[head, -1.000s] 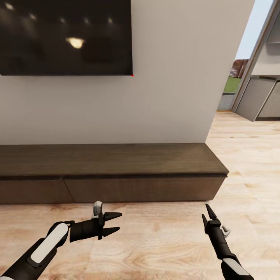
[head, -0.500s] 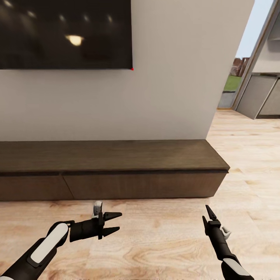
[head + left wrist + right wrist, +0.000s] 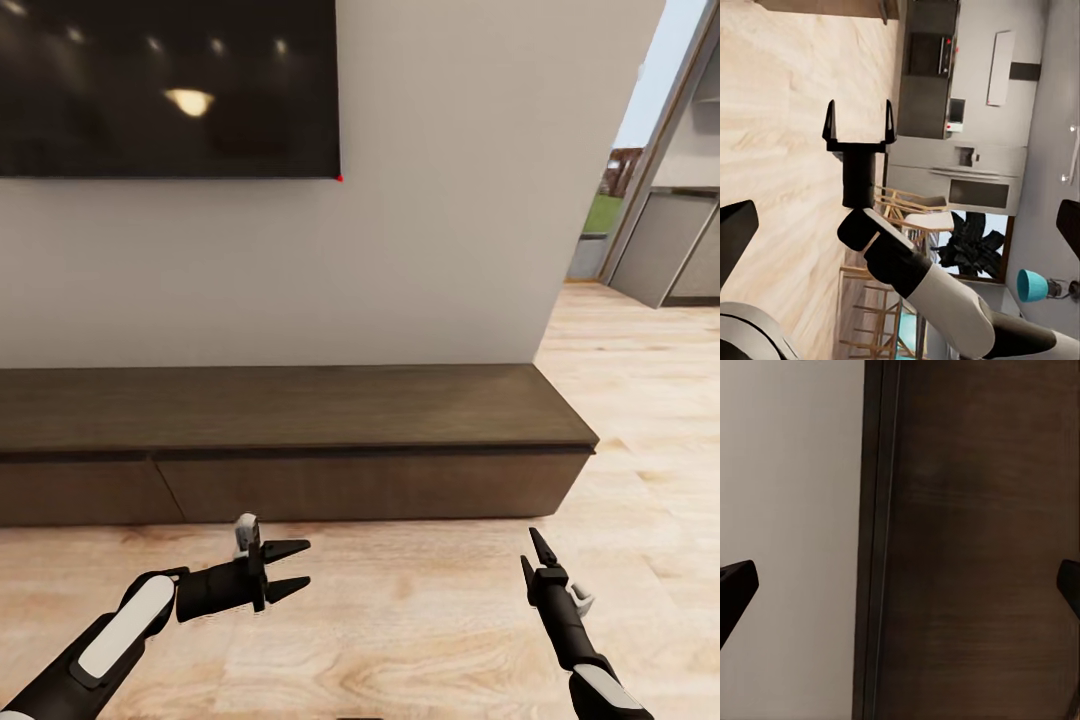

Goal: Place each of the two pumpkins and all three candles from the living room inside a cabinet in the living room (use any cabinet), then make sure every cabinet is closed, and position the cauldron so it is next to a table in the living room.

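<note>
The long, low dark brown wooden cabinet runs along the foot of the pale wall, its flat handle-less fronts all shut, with a large black wall-mounted screen hanging above its left part. Light wood plank floor lies between the cabinet and the robot. The black left gripper hangs low over the floor in front of the cabinet, pointing toward the right, its two fingers spread apart with nothing between them. The black right gripper is held above the floor near the cabinet's right end, pointing up toward it; in the left wrist view its fingers stand clearly apart and empty, and the right wrist view looks straight onto the cabinet's dark wood grain. To the far right an opening shows grey kitchen units, and what may be a strip of outdoor greenery beyond, too small to be sure.
</note>
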Robot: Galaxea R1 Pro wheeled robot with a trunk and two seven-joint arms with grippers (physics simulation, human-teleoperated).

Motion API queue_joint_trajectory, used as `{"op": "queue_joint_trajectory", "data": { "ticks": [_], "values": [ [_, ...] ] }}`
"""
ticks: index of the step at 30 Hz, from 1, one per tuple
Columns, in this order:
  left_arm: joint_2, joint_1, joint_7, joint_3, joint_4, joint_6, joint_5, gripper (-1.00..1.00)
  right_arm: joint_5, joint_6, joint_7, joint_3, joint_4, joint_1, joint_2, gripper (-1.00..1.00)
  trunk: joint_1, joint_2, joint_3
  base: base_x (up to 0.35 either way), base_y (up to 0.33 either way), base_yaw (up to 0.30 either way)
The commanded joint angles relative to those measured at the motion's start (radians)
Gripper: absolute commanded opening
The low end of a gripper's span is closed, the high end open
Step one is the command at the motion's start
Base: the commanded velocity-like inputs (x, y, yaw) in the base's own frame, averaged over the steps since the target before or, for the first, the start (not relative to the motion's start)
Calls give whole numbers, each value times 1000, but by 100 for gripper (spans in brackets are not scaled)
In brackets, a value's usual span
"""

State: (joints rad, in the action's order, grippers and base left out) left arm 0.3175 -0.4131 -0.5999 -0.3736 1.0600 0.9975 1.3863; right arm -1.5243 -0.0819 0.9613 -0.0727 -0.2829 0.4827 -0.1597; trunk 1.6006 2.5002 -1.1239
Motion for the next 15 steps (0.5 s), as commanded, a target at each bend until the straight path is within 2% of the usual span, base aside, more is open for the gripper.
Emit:
{"op": "queue_joint_trajectory", "data": {
  "ticks": [1,8,15],
  "values": [
    [1,-1,-6,-2,-1,1,-1,100,-5,-9,4,-2,1,1,0,100,0,0,-1,257,0,0],
    [0,-1,-7,-2,-1,1,-2,100,-4,-12,3,-2,1,1,-1,100,0,0,-1,206,0,0],
    [0,-1,-8,-2,-2,1,-5,100,-4,-12,0,-3,1,1,-1,100,0,0,-1,118,0,0]
  ]
}}
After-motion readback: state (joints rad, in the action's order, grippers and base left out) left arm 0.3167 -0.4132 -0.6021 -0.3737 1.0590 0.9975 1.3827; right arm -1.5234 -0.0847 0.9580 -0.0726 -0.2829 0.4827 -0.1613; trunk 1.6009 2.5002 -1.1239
